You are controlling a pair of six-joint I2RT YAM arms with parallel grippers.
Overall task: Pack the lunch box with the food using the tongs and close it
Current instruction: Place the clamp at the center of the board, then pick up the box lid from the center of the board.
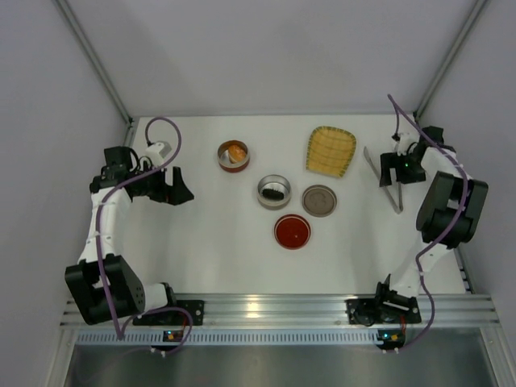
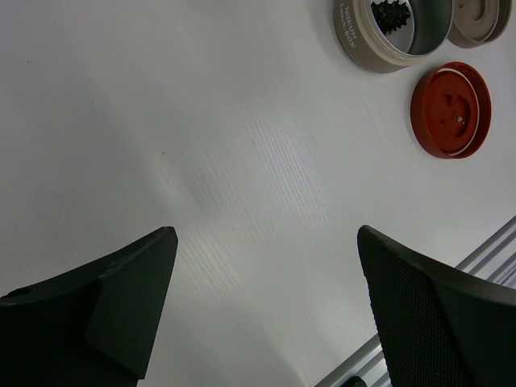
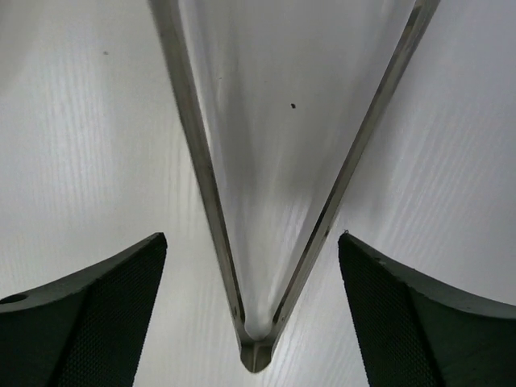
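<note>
The right tool [image 3: 251, 242] stands wide open astride the tongs [image 3: 196, 161] on the table [image 3: 72, 121], gripping nothing; the left tool [image 2: 266, 234] gapes empty.

Both arms out, jaws parted.
My right gripper [image 3: 251, 238] straddled the tongs [image 3: 193, 137] without touching; my left gripper [image 2: 266, 234] hung well to their left.
</note>
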